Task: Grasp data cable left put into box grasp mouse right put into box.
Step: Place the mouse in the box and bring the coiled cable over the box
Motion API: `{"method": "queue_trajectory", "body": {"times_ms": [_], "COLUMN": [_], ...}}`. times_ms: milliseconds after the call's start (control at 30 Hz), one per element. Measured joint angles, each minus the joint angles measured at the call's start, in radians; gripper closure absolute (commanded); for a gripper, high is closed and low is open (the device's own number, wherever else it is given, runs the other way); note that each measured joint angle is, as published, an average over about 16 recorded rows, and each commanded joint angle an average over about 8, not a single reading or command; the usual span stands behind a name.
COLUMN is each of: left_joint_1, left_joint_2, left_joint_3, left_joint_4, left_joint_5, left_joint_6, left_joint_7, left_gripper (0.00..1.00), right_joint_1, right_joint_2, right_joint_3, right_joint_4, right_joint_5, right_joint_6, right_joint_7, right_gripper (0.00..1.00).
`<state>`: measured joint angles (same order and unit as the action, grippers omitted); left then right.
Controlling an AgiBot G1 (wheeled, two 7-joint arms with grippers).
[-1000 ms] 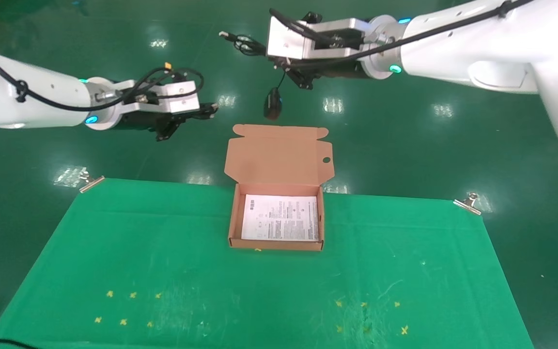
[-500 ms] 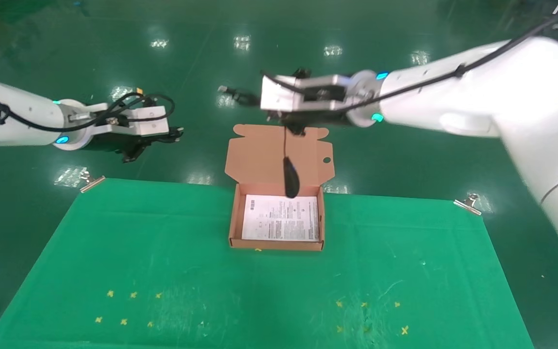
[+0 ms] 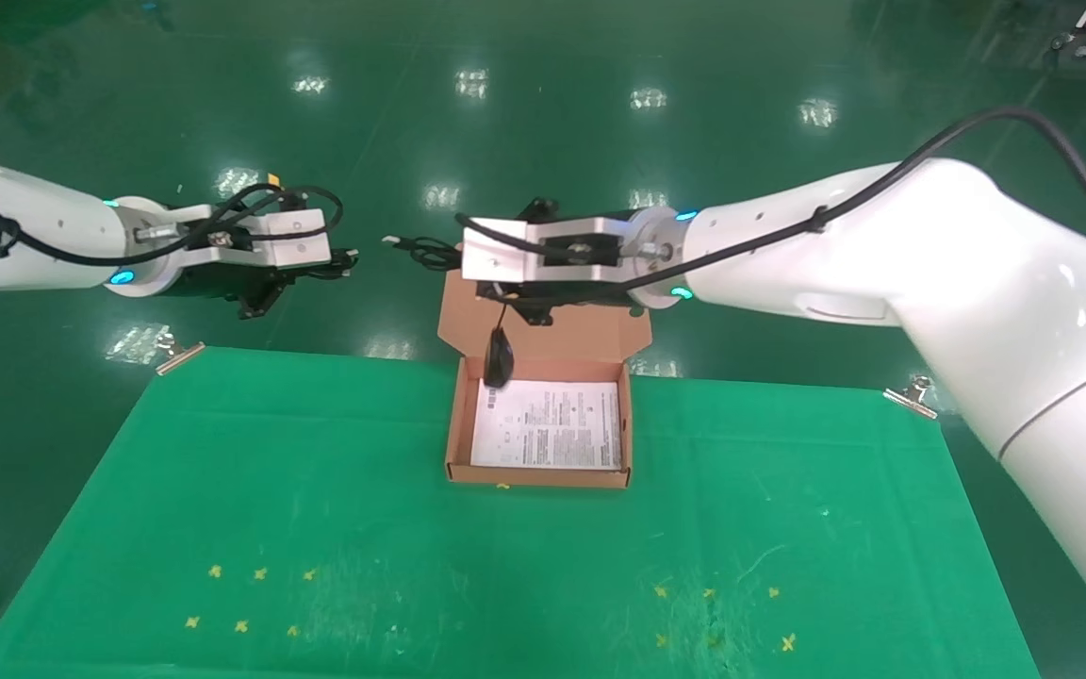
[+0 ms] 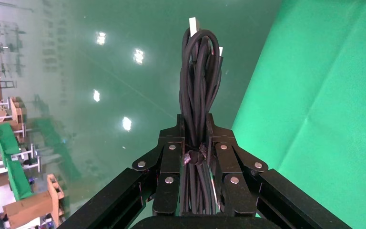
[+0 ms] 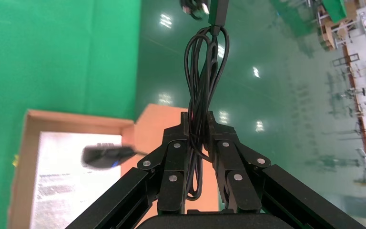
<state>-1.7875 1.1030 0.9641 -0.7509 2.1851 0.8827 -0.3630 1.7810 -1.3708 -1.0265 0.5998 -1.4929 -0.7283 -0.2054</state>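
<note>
Mouse point(image 3: 498, 358) dangling long-end down on its cord, low over box point(image 3: 456, 424) back-left corner. Right pincer point(image 5: 197, 143) clamped on cord. Left pincer point(image 4: 196, 143) clamped on cable point(image 4: 199, 81), off desk point(image 3: 317, 528), pointing toward box.

This looks like a big work hall or robot test lab, not a home; the floor point(image 3: 543, 113) is shiny dark green and the ceiling lights shine back from it in bright spots; a green cloth point(image 3: 317, 490) is pulled flat over a table and held at its far corners by silver clips point(image 3: 911, 394); little yellow crosses point(image 3: 251, 599) are stuck on the cloth near me; far off stand racks and frames point(image 4: 9, 157), some with green tops, and more metal stands point(image 5: 357, 95).
</note>
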Motion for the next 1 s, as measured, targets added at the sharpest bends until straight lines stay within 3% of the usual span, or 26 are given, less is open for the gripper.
{"method": "queue_trajectory", "body": {"times_ms": [433, 1000], "left_joint_1": [0.006, 0.008], "left_joint_2": [-0.008, -0.011], "left_joint_3": [0.002, 0.003], "left_joint_4": [-0.028, -0.039], "left_joint_5": [0.014, 0.019], "left_joint_6": [0.006, 0.008], "left_joint_7": [-0.025, -0.034], "left_gripper": [1.0, 1.0], "right_joint_1": [-0.036, -0.109], "right_joint_2": [-0.001, 0.004], "right_joint_3": [-0.155, -0.24], "right_joint_4": [0.006, -0.155], "right_joint_5": [0.141, 0.294], "right_joint_6": [0.078, 0.137], "right_joint_7": [0.044, 0.132], "right_gripper": [1.0, 1.0]}}
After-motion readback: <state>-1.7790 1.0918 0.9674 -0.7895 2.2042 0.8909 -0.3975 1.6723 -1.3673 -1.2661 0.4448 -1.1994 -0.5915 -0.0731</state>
